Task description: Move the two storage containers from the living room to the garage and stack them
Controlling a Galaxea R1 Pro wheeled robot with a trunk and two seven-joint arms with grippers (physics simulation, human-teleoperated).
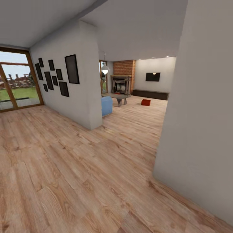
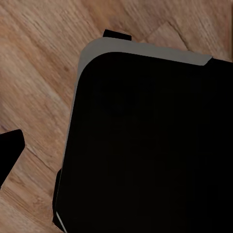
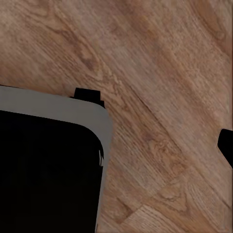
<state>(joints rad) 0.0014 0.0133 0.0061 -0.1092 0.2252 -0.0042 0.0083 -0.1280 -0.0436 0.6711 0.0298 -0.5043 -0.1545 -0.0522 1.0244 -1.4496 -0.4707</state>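
Open wood plank floor (image 1: 81, 174) runs ahead between the picture-hung wall corner (image 1: 92, 97) and the near grey wall (image 1: 200, 129); beyond, a blue seat (image 1: 106, 105) and low table (image 1: 118, 97) stand off to the left.

wood plank floor (image 1: 81, 168), 1 orange-red container (image 1: 145, 102) on it

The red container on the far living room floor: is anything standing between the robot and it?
Nothing visible blocks it. Open wood floor runs through the gap between the white walls to the storage container; the blue seat and coffee table stand off to the left.
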